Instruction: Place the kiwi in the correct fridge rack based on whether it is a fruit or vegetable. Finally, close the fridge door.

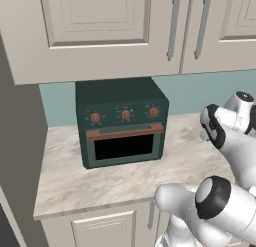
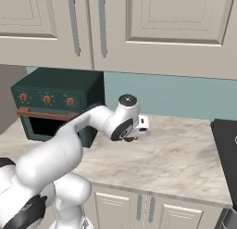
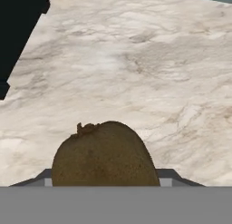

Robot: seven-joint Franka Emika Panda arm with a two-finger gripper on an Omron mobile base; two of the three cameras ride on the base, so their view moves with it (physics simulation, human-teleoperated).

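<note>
The gripper (image 2: 131, 139) is hanging under the white wrist above the marble counter (image 2: 176, 161), and in the hand view it is closing on the kiwi (image 3: 105, 157), whose brown fuzzy body is sitting right at the bottom of that view with grey finger parts showing at either side of it. The kiwi is being held clear of the counter, with its rough stem end pointing up in the hand view; in the right base view only a small dark patch under the hand is showing where it is, too small to make out. Beyond the kiwi, the hand view is looking across pale veined stone toward a black object (image 3: 18, 32) cutting into its upper left corner. The arm (image 2: 69, 140) is reaching out from the lower left of the right base view, with its wrist hovering near the middle of the counter. To the arm's left a dark green toaster oven (image 1: 122, 122) is standing on the counter against the teal wall (image 2: 176, 96), its three orange knobs and copper handle facing out. Cream upper cabinets (image 1: 100, 31) are hanging above, and a black appliance (image 2: 227, 154) is edging into the right of the right base view.
</note>
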